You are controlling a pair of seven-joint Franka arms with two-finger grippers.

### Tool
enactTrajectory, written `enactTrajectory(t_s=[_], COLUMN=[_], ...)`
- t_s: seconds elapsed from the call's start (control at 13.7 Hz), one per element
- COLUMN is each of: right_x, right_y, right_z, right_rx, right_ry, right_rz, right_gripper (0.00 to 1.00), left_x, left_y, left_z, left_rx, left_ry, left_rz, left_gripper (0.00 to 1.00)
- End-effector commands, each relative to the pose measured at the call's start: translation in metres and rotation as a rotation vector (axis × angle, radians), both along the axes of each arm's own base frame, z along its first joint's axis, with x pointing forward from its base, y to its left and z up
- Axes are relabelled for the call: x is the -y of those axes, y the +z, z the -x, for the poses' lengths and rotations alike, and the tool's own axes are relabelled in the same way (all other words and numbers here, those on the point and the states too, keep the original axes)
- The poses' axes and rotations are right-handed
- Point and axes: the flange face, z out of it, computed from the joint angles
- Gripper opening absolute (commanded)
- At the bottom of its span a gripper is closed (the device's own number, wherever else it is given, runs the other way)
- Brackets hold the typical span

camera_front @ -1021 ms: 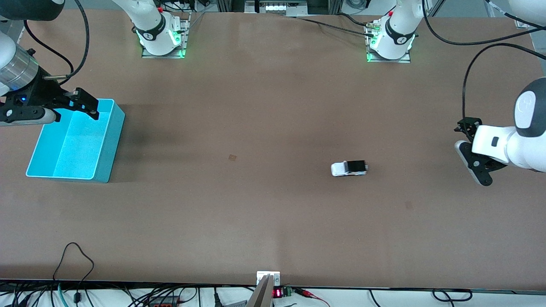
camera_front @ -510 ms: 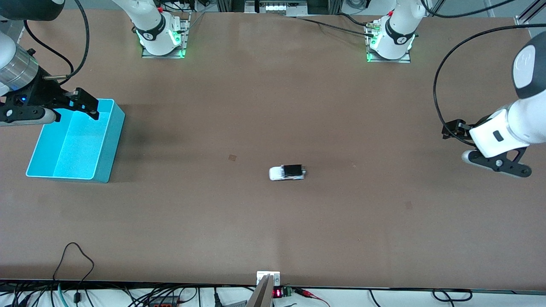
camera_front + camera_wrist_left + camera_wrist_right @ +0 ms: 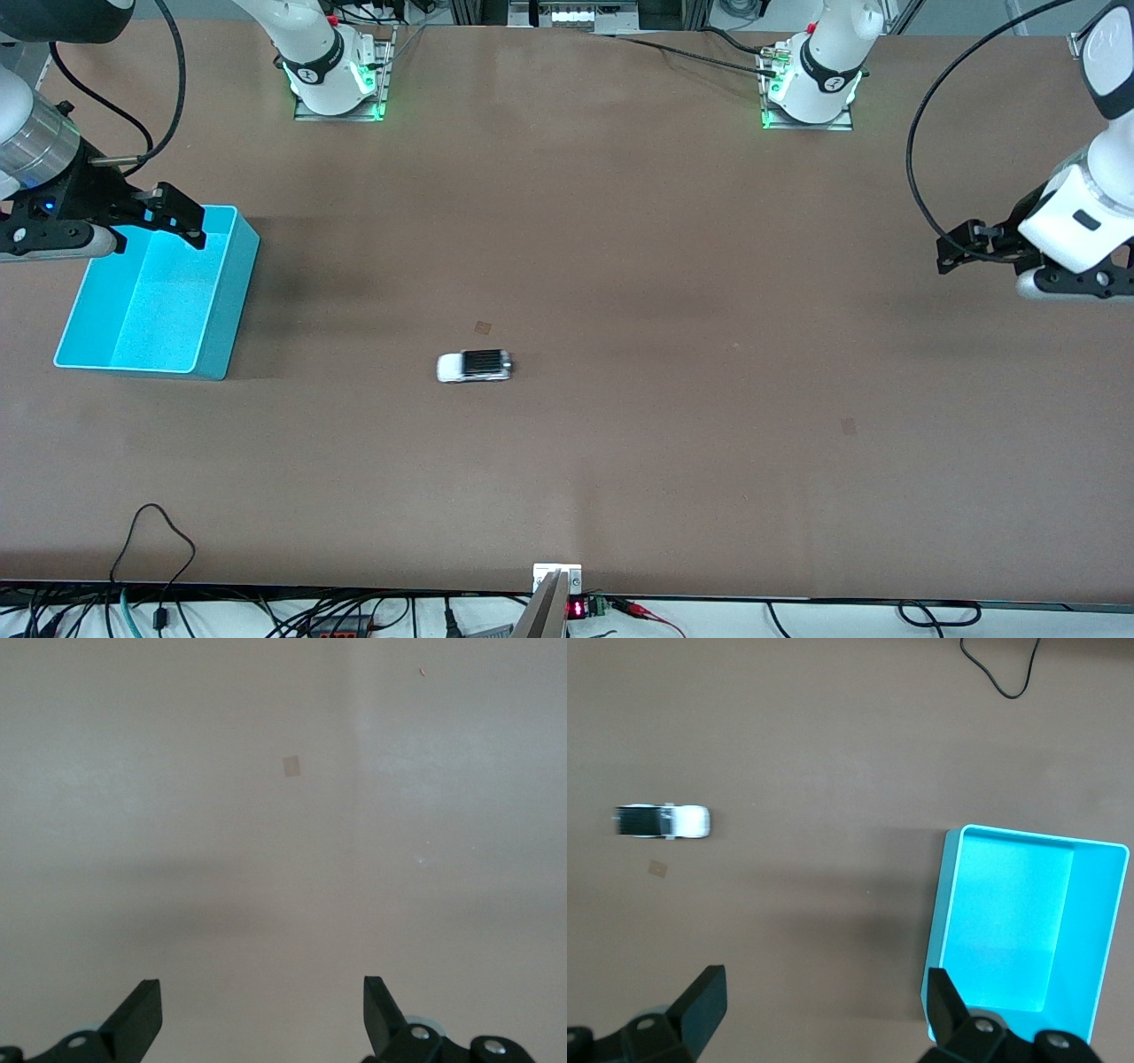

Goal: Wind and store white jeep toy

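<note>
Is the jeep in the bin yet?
No, the jeep sits on the bare table, apart from the cyan bin and toward the left arm's end from it.

The white jeep toy (image 3: 474, 365) has rolled along the desk (image 3: 620, 461), farther from my left fingers (image 3: 966, 244) and closer to my right ones. My left gripper (image 3: 261, 1014) has lifted and swung back toward my end of the desk, fingers spread.

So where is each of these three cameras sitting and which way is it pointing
Front: high across the table, facing both bases; shows both arms, white jeep toy, cyan bin.
Left wrist: on the left arm, looking down at bare table; left tool open.
Right wrist: above the bin; right tool open. It shares jeep and bin with front.
</note>
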Motion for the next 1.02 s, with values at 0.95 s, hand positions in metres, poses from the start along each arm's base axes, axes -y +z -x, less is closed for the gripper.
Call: enactTrajectory(t_s=[0.95], right_x=[0.015], right_y=[-0.028], right_z=[-0.012], right_rx=[-0.055], right_ry=[0.045], right_rz=[0.018], right_gripper=[1.00], left_x=[-0.004], left_y=[0.000], left_z=[0.014], left_rx=[-0.026], left_ry=[-0.144], left_rz=[0.012], left_gripper=[1.00])
